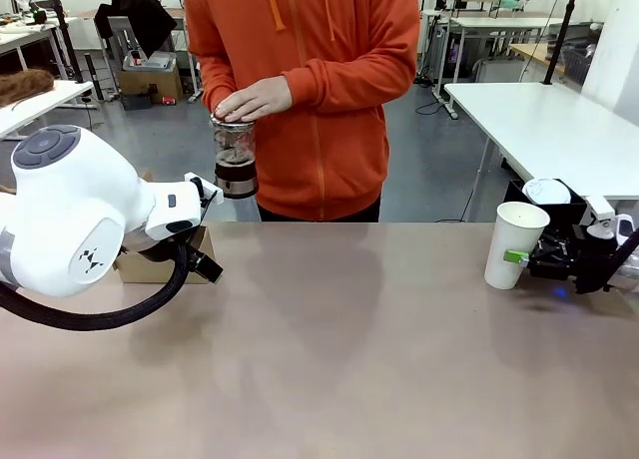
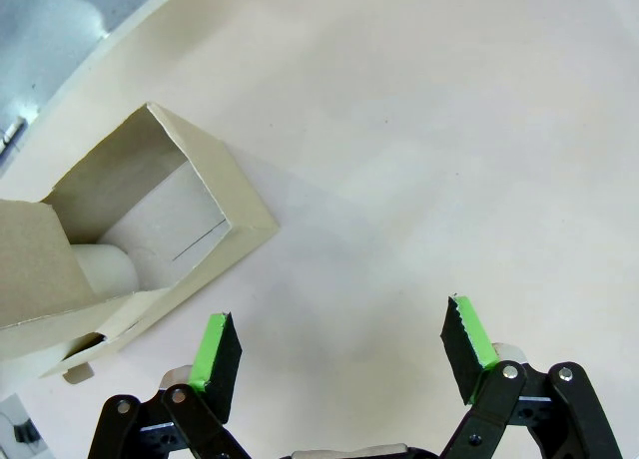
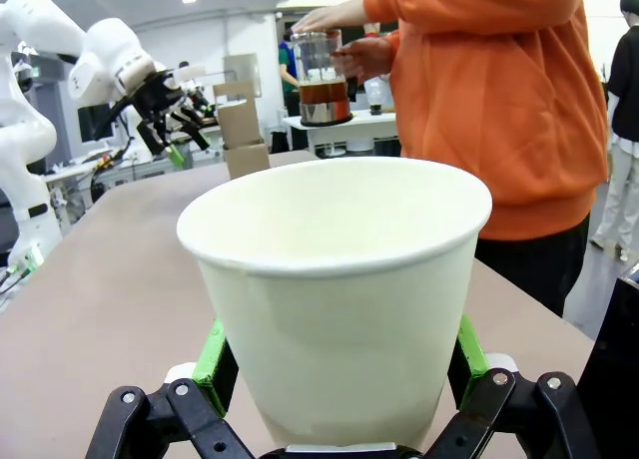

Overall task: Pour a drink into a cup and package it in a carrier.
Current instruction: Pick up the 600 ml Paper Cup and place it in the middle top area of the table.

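1. The cup (image 1: 516,241) stands upright and without a lid on the worktop (image 1: 329,349), at the robot's right side. Its open mouth faces up, which suits filling.
2. The right jaws are spread wide, one on each side of the cup, low on its wall. The green pads (image 3: 213,351) sit just beside the paper, and I see no dent or squeeze. I judge this a loose bracket, not a clamp, probably to steady the cup or be ready to close on it.
3. The drink (image 1: 235,166) is a dark layer in the lower part of the glass press pot (image 1: 235,152). The person holds the pot upright at the far side of the worktop, with one hand (image 1: 252,100) flat on the lid, likely to keep it seated. The pot is well apart from the cup, so pouring looks not yet begun.
4. The carrier (image 2: 225,185) rests on the worktop at the robot's left, one pocket open towards the wrist camera. Something pale and rounded lies inside it; I cannot tell what.
5. The left jaws are open and empty, poised over bare worktop just beside the carrier. This is apparently a waiting post near where the cup must end up.
6. The task seems at its start, since the cup needs filling before packing.
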{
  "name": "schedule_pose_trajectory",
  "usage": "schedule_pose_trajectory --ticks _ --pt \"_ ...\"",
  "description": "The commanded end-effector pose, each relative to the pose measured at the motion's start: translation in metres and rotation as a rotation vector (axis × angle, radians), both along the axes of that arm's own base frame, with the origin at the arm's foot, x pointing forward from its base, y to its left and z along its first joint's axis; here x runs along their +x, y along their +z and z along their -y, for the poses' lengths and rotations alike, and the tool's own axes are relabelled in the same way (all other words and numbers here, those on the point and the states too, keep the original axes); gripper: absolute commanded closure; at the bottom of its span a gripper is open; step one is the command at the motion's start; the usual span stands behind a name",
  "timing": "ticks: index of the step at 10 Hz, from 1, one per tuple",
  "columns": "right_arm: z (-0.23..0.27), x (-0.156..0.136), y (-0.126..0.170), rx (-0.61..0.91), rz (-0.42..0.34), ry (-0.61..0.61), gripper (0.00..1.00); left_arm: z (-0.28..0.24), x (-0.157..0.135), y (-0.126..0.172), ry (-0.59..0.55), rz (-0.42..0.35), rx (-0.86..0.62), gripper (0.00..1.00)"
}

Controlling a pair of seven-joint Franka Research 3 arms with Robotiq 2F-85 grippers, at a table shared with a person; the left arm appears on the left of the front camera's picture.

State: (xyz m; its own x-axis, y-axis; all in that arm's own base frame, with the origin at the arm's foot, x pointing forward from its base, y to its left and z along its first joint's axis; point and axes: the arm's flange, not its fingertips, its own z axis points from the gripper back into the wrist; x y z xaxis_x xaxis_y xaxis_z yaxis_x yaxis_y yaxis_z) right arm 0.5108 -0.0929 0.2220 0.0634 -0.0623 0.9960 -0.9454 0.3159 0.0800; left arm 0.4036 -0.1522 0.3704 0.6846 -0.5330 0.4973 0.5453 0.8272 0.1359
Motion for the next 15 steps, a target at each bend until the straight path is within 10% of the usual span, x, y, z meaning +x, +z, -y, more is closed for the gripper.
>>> schedule_pose_trajectory --ticks 1,3,8,15 --pt "-0.006 0.013 0.000 0.004 -0.030 -0.029 0.00 0.000 0.000 0.000 0.000 0.000 -0.001 0.00" --pt "-0.006 0.014 -0.002 0.018 -0.026 -0.024 0.20 0.000 0.000 0.000 0.000 0.000 -0.001 0.00" --pt "-0.001 0.006 -0.005 -0.001 -0.017 0.000 0.20 0.000 0.000 0.000 0.000 0.000 -0.001 0.00" --pt "-0.120 0.004 0.082 0.063 -0.146 -0.169 0.20 0.000 0.000 0.000 0.000 0.000 -0.001 0.00"
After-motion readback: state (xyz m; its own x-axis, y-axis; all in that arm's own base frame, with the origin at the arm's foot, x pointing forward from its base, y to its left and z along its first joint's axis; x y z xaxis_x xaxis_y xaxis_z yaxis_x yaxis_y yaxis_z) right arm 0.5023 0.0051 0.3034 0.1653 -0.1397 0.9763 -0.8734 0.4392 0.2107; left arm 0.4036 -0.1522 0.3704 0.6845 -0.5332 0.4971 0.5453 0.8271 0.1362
